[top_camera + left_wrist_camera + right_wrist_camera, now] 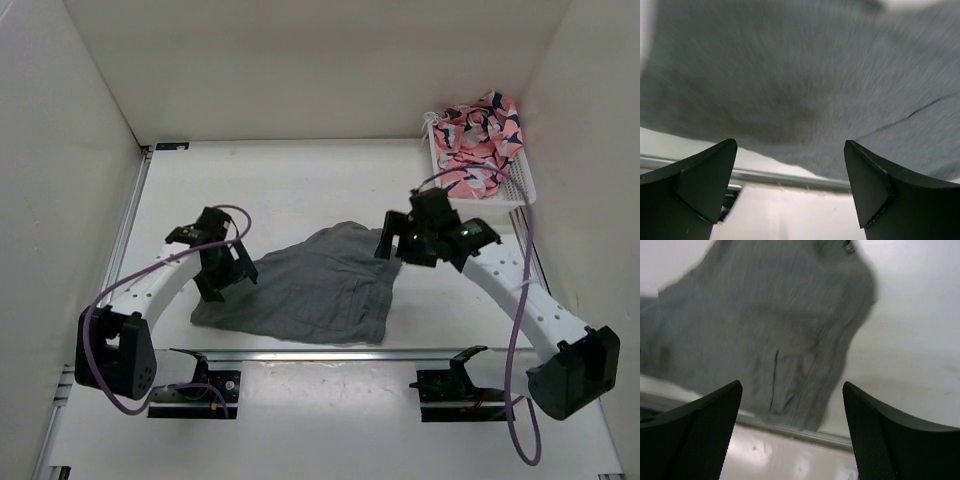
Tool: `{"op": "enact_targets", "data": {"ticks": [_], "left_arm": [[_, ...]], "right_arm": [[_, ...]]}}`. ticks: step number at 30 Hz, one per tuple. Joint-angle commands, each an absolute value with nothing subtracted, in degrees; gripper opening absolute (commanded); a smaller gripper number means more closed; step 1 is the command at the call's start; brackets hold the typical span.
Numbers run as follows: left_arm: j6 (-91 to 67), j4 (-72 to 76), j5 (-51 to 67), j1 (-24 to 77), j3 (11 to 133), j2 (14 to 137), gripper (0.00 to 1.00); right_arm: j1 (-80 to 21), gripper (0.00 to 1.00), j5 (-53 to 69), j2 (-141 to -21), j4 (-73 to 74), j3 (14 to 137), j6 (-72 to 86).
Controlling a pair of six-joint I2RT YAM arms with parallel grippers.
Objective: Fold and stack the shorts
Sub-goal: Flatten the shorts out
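Shorts (310,290) lie spread flat-ish on the table (300,190) between the two arms, as one grey layer with creases. Their near edge runs close along the rail (330,355) and their far right corner reaches up toward the right arm.

Left gripper (228,275) sits at the shorts' left edge. In my left wrist view the left gripper (790,185) has its fingers (705,185) spread wide, with nothing between them. Grey fabric (800,80) fills the view beyond the tips. The tips do not touch the fabric.

Right gripper (392,245) hangs at the shorts' far right corner. In my right wrist view the right gripper (792,430) is likewise spread apart and holds nothing. The shorts (765,335) lie beyond and to the left, with bare table to the right. A seam or pocket line shows on the fabric.

Both wrist views are blurred, so I cannot read fine detail.

Basket (515,190), white, stands at the far right corner of the table, well apart from the shorts. It holds a pink, navy and white patterned cloth (480,140).
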State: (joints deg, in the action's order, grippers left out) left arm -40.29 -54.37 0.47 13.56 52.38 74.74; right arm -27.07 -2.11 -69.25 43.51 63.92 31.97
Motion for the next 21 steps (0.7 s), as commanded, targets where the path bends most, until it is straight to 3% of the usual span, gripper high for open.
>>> {"op": "enact_targets", "data": {"ticks": [1, 7, 10, 11, 12, 15, 16, 19, 20, 21], "left_arm": [[-48.7, -47.7, 6.6, 17.9, 47.5, 73.6, 1.0], [-49.7, -46.6, 6.6, 18.5, 44.3, 83.3, 1.0], [-49.7, -45.1, 4.8, 19.2, 44.8, 85.1, 0.91], [-49.7, -45.1, 4.1, 19.2, 45.8, 85.8, 0.84], [-49.7, -45.1, 3.6, 19.2, 46.8, 87.2, 0.6], [-49.0, -45.1, 2.3, 19.2, 49.7, 90.1, 0.17], [-48.3, -45.1, 2.3, 19.2, 50.7, 90.7, 0.1], [-47.3, -45.1, -0.3, 19.2, 54.8, 93.0, 0.1], [-46.6, -45.1, -0.3, 19.2, 56.1, 93.5, 0.1], [-46.6, -45.1, -0.3, 19.2, 57.5, 94.6, 0.1]], "right_arm": [[-34.1, 0.88, -0.8, -70.5, 43.2, 53.2, 40.9], [-44.3, 0.81, -0.3, -75.5, 42.3, 53.2, 39.0], [-48.2, 0.81, -1.0, -81.3, 43.3, 54.9, 38.3], [-49.1, 0.81, -1.8, -82.6, 43.3, 55.7, 38.3], [-50.0, 0.81, -2.5, -83.7, 43.3, 55.7, 38.8], [-53.1, 0.81, -1.9, -88.0, 41.4, 56.3, 39.5], [-53.1, 0.76, -0.8, -89.5, 40.0, 56.3, 39.6], [-52.3, 0.58, -2.8, -95.1, 40.0, 57.7, 38.9], [-52.3, 0.31, -4.1, -96.0, 40.6, 58.3, 38.9], [-50.8, 0.18, -5.6, -97.2, 40.6, 59.4, 38.9]]}}
